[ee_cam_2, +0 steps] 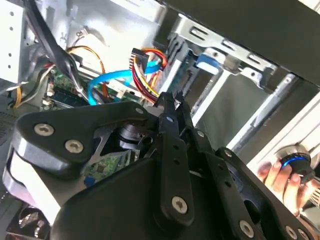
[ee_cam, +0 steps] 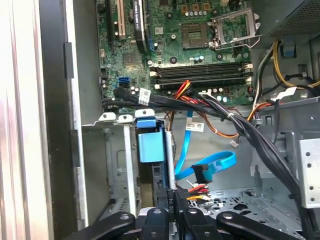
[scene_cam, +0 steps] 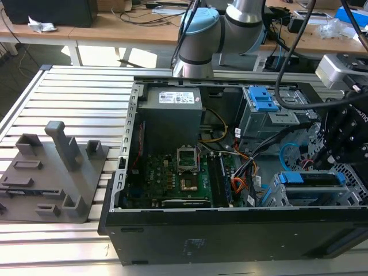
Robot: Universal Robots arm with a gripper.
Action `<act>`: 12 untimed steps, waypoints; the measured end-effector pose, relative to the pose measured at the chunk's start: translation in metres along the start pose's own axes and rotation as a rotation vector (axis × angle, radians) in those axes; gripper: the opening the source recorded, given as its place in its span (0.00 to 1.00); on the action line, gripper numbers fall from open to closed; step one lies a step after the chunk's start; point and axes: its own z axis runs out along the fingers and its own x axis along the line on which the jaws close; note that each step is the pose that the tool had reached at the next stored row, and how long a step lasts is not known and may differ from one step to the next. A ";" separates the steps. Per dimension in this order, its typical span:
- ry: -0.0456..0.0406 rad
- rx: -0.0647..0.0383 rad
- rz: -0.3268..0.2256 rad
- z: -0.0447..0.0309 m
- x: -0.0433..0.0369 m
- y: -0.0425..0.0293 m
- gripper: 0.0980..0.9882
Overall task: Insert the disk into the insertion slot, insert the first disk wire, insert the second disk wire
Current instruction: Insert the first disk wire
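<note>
Looks like the first-wire step. Can see the disk [ee_cam: 150, 146] already seated in the insertion slot [ee_cam: 117, 162]. Got the gripper [ee_cam: 172, 196] pinched narrow on the plug end of the first disk wire [ee_cam: 195, 189], just beside the looping second disk wire [ee_cam: 215, 162]. Probably calls for squaring that plug to the disk's socket, no yanking.

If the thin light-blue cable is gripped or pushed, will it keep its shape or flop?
Probably springy, not limp: the light-blue cable holds an unsupported loop. Likely light, being thin and flat. Its dark plug may swing, as it seems unplugged.
</note>
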 end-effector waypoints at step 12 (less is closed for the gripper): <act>-0.0015 -0.003 0.000 0.0134 -0.0002 -0.0122 0.09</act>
